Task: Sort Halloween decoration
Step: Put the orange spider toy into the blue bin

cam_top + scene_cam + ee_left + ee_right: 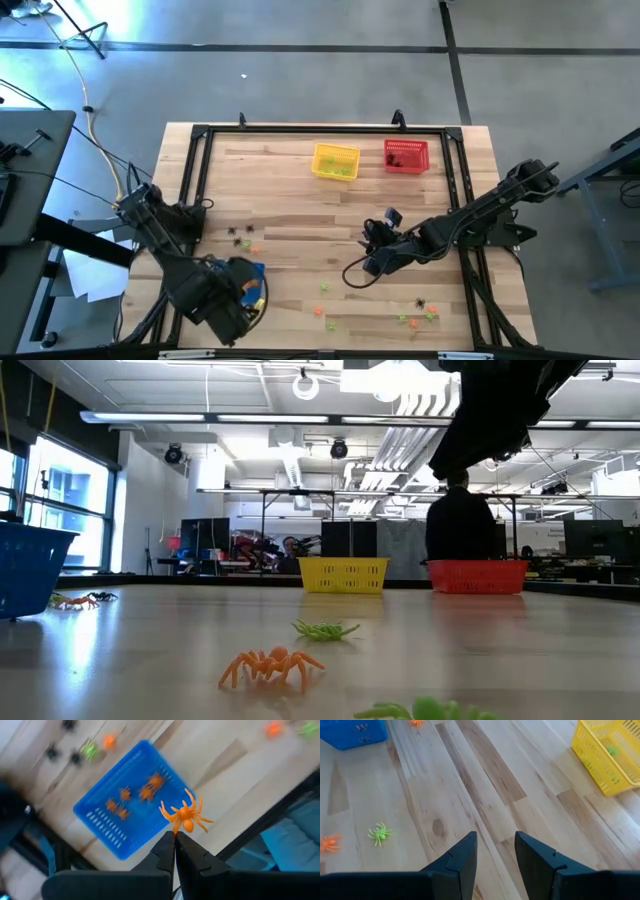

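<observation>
The left gripper (175,842) was pinched shut on an orange toy spider (185,814), gripping it by the rear so that the spider hung at the fingertips above the blue mesh basket (107,827). Several more orange spiders (148,790) already lay inside that basket, which sat at the near left of the wooden table (300,200), partly under the left arm in the high view.

The right gripper (495,851) hovered over bare boards near the middle of the table with its fingers (462,857) spread apart and nothing between them. Near it on the wood lay a light green spider (380,834) and an orange one (329,842).

More trinkets were scattered along the near edge: an orange spider (270,665) and a green spider (324,629) showed close in the low view, and a few black spiders (238,234) lay by the left arm. At the far side stood a yellow basket (335,161) holding green pieces and, beside it, a red basket (406,155) with dark ones. A person (460,520) stood beyond the table.
</observation>
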`<state>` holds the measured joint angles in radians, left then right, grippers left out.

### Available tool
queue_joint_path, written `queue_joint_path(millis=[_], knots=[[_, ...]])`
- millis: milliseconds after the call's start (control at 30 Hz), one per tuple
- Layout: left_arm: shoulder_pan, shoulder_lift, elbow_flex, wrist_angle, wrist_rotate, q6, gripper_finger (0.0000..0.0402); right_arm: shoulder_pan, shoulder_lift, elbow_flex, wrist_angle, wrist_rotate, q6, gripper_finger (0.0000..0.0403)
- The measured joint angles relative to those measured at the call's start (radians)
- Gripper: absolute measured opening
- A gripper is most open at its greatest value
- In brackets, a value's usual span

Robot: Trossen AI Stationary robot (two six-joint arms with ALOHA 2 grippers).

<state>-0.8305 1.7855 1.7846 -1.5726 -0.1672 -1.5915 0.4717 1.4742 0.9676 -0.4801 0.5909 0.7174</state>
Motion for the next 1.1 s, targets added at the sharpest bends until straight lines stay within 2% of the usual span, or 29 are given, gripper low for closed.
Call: queue_joint_path(millis=[133, 367, 700, 900, 1100], knots=[[-0.021, 0.003, -0.079, 0.002, 0.060, -0.055, 0.0000, 0.000, 0.000, 0.000, 0.011, 0.000, 0.000, 0.0129], [-0.028, 0.002, -0.269, 0.086, 0.114, -0.056, 0.0000, 0.000, 0.000, 0.000, 0.015, 0.000, -0.002, 0.0129], [-0.012, 0.002, -0.522, 0.398, 0.116, -0.009, 0.0000, 0.000, 0.000, 0.000, 0.023, 0.000, -0.003, 0.0129], [0.019, 0.002, -0.594, 0.421, 0.114, 0.026, 0.0000, 0.000, 0.000, 0.000, 0.023, 0.000, 0.000, 0.0129], [0.039, 0.002, -0.601, 0.423, 0.083, 0.026, 0.0001, 0.000, 0.000, 0.000, 0.023, 0.000, -0.002, 0.0129]])
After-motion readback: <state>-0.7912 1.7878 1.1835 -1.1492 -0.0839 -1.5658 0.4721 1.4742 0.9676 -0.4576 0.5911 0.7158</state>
